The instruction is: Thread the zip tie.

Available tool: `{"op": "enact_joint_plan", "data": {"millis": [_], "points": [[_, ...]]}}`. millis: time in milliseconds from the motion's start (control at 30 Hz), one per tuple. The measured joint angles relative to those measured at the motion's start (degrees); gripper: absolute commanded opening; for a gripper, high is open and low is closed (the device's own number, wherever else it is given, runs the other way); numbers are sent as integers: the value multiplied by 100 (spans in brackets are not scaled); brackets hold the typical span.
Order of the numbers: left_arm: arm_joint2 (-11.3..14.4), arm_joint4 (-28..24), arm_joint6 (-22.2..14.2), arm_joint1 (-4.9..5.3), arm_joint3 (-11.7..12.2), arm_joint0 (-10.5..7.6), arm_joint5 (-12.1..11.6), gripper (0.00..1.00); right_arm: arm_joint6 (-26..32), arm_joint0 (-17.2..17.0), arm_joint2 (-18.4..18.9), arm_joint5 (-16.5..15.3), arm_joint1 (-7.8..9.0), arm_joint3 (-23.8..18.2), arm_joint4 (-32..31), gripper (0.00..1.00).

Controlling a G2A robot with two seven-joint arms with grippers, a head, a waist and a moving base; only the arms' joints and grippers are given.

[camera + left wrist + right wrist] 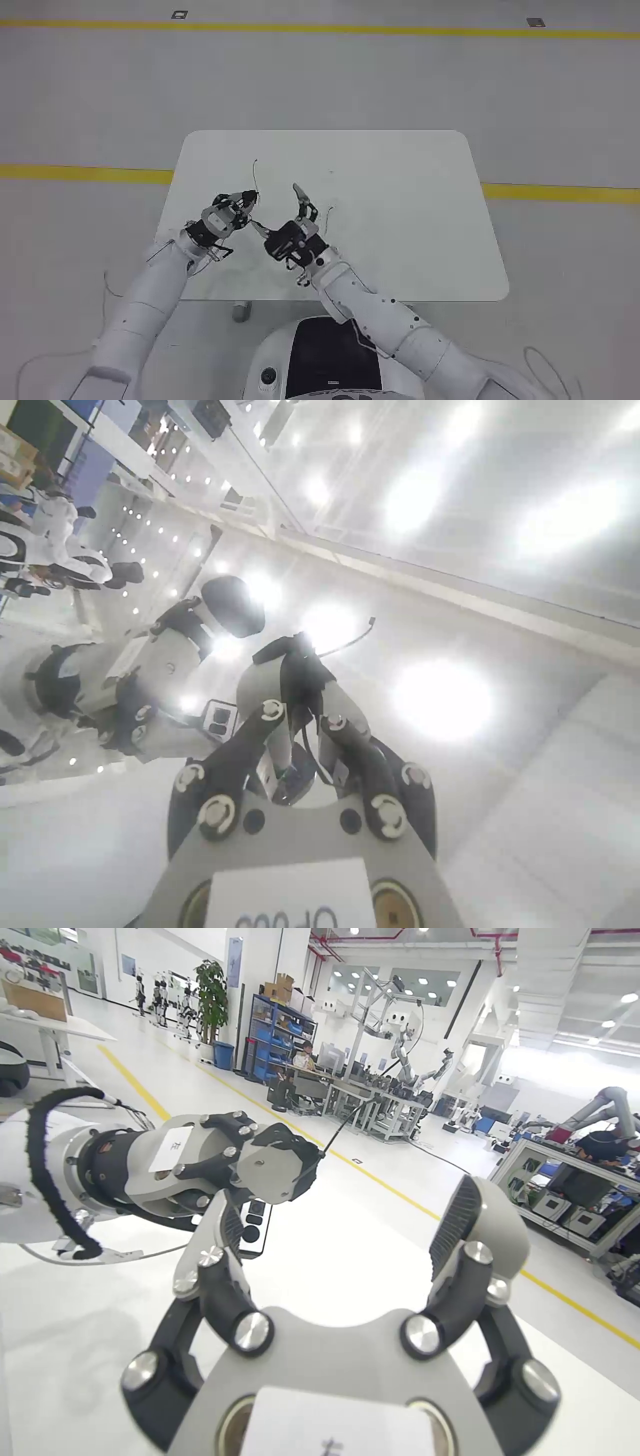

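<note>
A thin black zip tie [254, 176] is pinched in my left gripper [245, 200] above the white table [400, 200], left of its middle. In the left wrist view that gripper [300, 650] is shut on the tie, and the strap [350, 641] curves away past the fingertips to its small square head. My right gripper [277, 207] is close beside it, open, with nothing between its ribbed pads [457, 1215]. From the right wrist view, the left gripper [307, 1163] sits just beyond one of my open fingers, and the zip tie [345, 1125] sticks out of it.
The table's front edge [350, 298] lies close under both forearms. The far and right parts of the tabletop are bare white surface. Yellow floor lines [560, 192] run past the table.
</note>
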Motion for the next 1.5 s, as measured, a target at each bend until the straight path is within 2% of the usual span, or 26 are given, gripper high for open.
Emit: {"op": "enact_joint_plan", "data": {"millis": [33, 67, 233, 467, 767, 900, 1233, 1500], "points": [[-2, 3, 1, -1, -1, 1, 0, 0, 7, 10, -21, 15, -3, 9, 0, 69], [-4, 4, 1, -1, -1, 2, 0, 0, 14, 21, -45, 31, -8, 21, 0, 50], [-4, 4, 1, -1, -2, 2, 0, 0, 15, 63, -120, 88, -21, 71, 0, 36], [-3, 3, 1, -1, -1, 2, 0, 0, 34, 138, -236, 196, -23, 126, 0, 28], [-3, 3, 1, -1, -1, 2, 0, 0, 69, 206, -315, 144, -51, 159, 0, 28], [-3, 3, 1, -1, -1, 2, 0, 0, 89, 246, -335, 132, -81, 201, 0, 24], [-3, 3, 1, -1, -1, 2, 0, 0, 135, 288, -316, 212, -147, 303, 0, 20], [-3, 3, 1, -1, -1, 2, 0, 0, 274, 299, -291, 407, -213, 360, 0, 19]]}}
